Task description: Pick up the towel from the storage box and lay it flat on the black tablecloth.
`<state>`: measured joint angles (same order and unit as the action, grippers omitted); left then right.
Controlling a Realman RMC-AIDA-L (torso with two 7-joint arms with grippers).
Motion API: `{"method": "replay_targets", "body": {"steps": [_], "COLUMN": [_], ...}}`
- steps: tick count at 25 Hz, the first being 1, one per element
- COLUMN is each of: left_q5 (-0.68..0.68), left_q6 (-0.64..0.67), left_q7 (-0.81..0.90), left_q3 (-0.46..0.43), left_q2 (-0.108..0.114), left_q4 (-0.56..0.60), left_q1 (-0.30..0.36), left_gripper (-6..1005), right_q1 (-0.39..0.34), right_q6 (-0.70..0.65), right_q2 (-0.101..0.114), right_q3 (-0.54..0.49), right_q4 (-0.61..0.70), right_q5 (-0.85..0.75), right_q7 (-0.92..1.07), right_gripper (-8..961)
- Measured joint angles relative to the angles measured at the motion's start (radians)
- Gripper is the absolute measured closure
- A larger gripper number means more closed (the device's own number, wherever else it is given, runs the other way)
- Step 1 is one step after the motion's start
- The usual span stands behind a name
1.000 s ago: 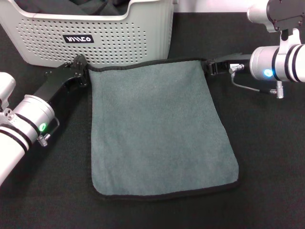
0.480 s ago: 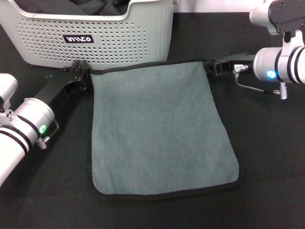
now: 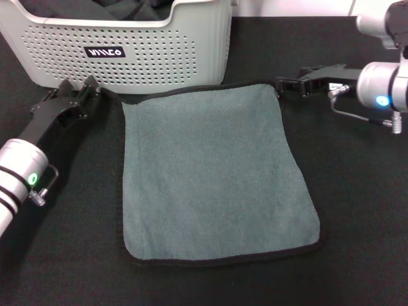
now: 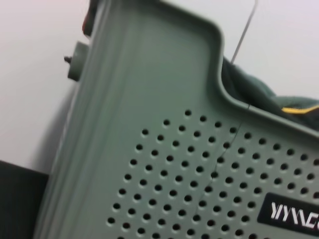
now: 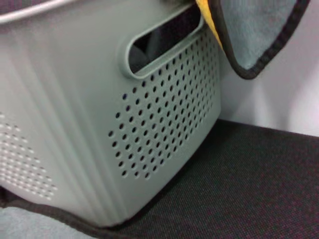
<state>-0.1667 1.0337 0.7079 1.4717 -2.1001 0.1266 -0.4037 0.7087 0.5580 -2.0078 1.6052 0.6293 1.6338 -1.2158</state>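
You are looking at the towel lying flat, grey-teal face up, on the black tablecloth that is covering the tabletop. Its black border is showing all round, and its far edge is sitting just in front of the storage box.

The left hand is hovering low over the cloth beside the towel's far left corner, clear of it, near the box's front wall. Its fingers are reading as parted and gripping nothing.

The right hand is hovering just beside the far right corner, apparently off the fabric; its fingers are slightly apart.

In the right wrist view, the box wall is filling the picture, and another teal, black-edged cloth corner with a yellow face is hanging over its rim. In the left wrist view, dark fabric is lying inside the box.
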Motion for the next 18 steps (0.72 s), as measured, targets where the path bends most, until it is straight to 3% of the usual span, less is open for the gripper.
{"method": "replay_targets", "body": {"steps": [4, 10, 14, 18], "left_q5": [0.0, -0.022, -0.143, -0.323], "left_q6": [0.062, 0.173, 0.338, 0.543], "left_q7": [0.005, 0.049, 0.117, 0.174], "left_q3": [0.0, 0.001, 0.001, 0.001], "left_q2": [0.003, 0.017, 0.066, 0.124], "left_q4": [0.011, 0.011, 0.01, 0.012], "left_q1": [0.034, 0.088, 0.127, 0.141], "left_gripper": [424, 221, 126, 132], "right_q1": [-0.072, -0.19, -0.249, -0.259], "right_q6": [0.082, 0.262, 0.521, 0.833], "right_q2": [0.007, -0.002, -0.004, -0.005], "right_q3": [-0.068, -0.237, -0.38, -0.524], "right_q4": [0.098, 0.246, 0.315, 0.325], "right_q5": [-0.061, -0.133, -0.13, -0.12], "right_q7": [-0.003, -0.071, -0.184, -0.294], "right_gripper": [431, 158, 84, 65]}}
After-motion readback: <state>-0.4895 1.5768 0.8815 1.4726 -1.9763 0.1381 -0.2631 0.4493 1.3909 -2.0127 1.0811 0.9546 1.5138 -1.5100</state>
